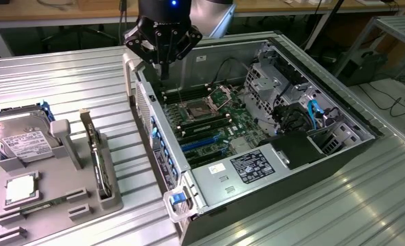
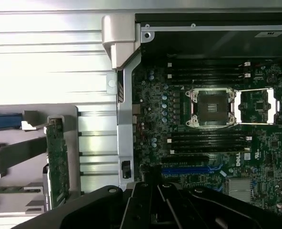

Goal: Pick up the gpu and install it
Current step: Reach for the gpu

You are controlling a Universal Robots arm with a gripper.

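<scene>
your end effector [image 1: 165, 72] hangs shut and empty over the open computer case [image 1: 291, 205]; the gpu [image 1: 101, 164] waits in its holder [image 1: 59, 141].
you see the fingers pressed together with nothing between them, above the case wall on the exterior view's left, near the motherboard [image 1: 212, 120]. the gpu stands on edge in the grey holder on the worktop [image 1: 65, 77], well apart from the end effector, beside the hard drive [image 1: 21, 138] and a small square chip [image 1: 19, 187]. in the wrist view the gpu [image 2: 57, 162] sits just outside the case.
</scene>
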